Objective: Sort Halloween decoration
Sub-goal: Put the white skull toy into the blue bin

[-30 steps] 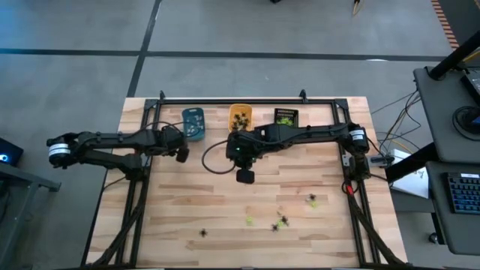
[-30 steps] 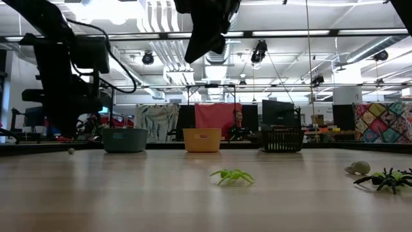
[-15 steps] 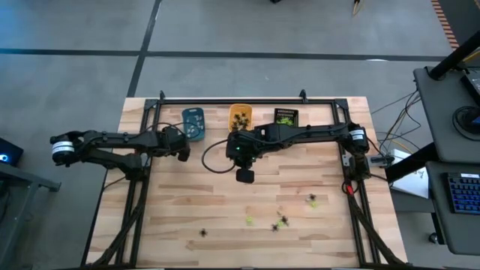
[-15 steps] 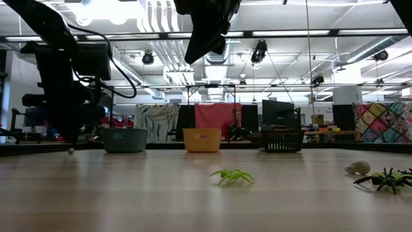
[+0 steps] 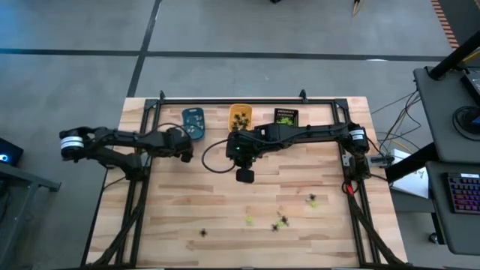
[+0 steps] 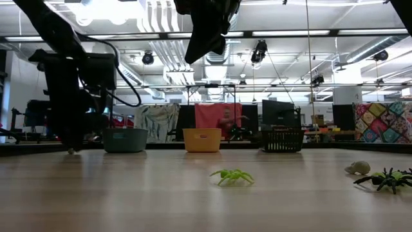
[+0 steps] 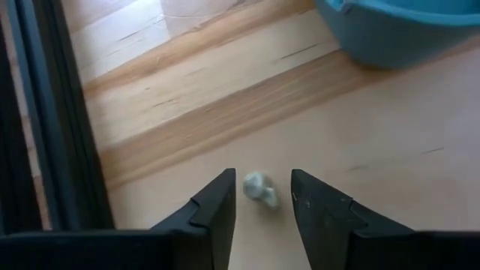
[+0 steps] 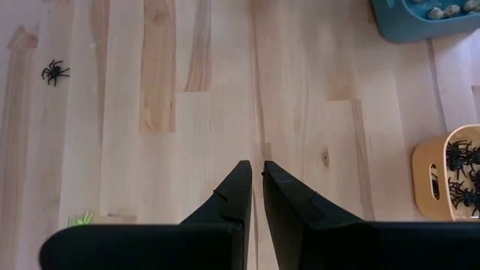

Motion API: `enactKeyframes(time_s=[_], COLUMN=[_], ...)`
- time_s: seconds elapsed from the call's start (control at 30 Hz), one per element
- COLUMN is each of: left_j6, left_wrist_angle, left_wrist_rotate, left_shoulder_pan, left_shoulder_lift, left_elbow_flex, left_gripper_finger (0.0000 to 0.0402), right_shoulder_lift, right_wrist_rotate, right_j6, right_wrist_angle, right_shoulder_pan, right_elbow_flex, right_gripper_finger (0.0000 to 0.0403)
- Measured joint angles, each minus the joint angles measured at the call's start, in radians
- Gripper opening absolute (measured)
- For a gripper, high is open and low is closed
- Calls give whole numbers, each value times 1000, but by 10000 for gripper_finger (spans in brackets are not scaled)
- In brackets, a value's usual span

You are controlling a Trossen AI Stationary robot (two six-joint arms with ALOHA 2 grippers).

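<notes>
Left gripper [image 7: 262, 202] low at the table's left, jaws apart around a pale figure [image 7: 259, 187]; right gripper [image 8: 256, 184] pinched together, empty.

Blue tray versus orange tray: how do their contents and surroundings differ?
The blue tray holds pale whitish figures; the orange tray holds black spiders. The left tool sits low beside the blue tray, astride a pale figure on the table; none is beside the orange. Both line the far edge.

The left claw [image 7: 262, 214] sat low over the bench's far left, its fingers parted. The right arm reached in from the far right, its claw [image 8: 255, 187] raised mid-bench, fingers nearly together.
</notes>
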Motion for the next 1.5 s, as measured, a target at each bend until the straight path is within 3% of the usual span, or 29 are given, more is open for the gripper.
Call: enactKeyframes(time_s=[0.3, 0.7, 0.93, 1.2, 1.5], left_j6=[-18, -18, -9, 9, 36], left_wrist_angle=[15, 16, 14, -19, -141], left_wrist_rotate=[-3, 1, 3, 37, 22], left_shoulder_pan=[-1, -1, 0, -1, -1], left_shoulder_lift=[60, 51, 49, -3, -124], left_elbow_flex=[3, 0, 0, 3, 86], left_gripper_finger=[92, 41, 37, 36, 36], right_shoulder_lift=[0, 0, 0, -1, -1], right_wrist_rotate=[0, 0, 0, 0, 0], right_j6=[0, 7, 10, 9, 7], right_wrist_angle=[0, 0, 0, 0, 0], right_shoulder_pan=[0, 0, 0, 0, 0], right_elbow_flex=[0, 0, 0, 0, 1], right_gripper_finger=[27, 27, 27, 27, 27])
